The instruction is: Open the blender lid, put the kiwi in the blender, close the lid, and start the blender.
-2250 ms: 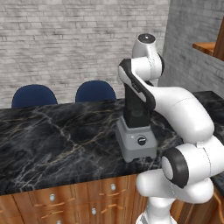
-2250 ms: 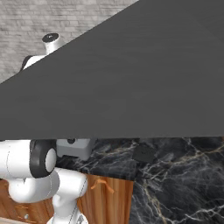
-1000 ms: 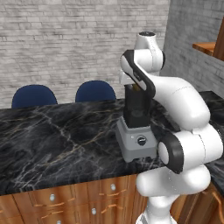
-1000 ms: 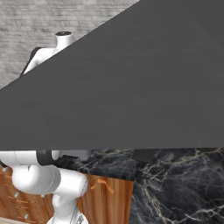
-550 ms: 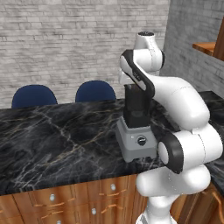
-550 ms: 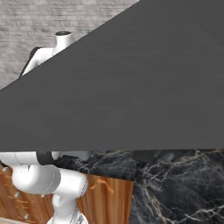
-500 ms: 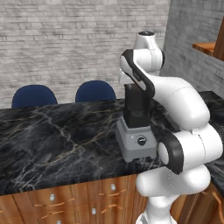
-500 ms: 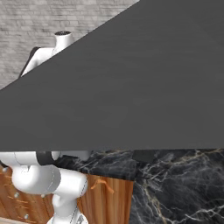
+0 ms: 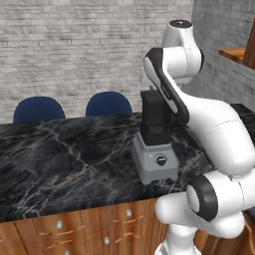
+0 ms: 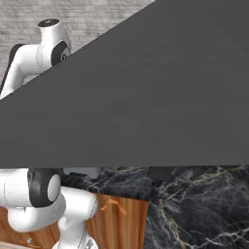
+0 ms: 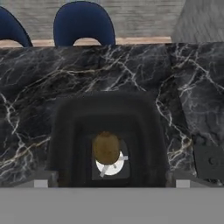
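A: We're looking down at the surface (image 9: 64,159), black marble with pale veins, over wooden drawers (image 9: 79,229) with small round knobs. A grey brick wall (image 9: 74,45) runs behind it, and two blue chairs (image 9: 108,103) are tucked in on the far side.

B: And the blender (image 9: 155,144) stands on that marble, near the front edge: grey base, black knob facing us, dark jar on top.

A: From the hand view the jar is open at the top, and there's the kiwi (image 11: 106,148), brown and oval, down inside the jar, resting over the pale blade hub at the bottom.

B: The lid (image 11: 209,161)? A flat dark square lies on the marble just right of the jar, cut off by the picture's edge. I'd take that for it, though it's dim.

A: The tool?

B: Its tips are barely visible at the bottom corners of the hand view, set far apart, nothing between them: released. In the left base view the arm's own links cover the right part of the jar's top.

A: And the right base view is mostly blocked by a large dark grey slab (image 10: 146,97); what it is, I can't tell.
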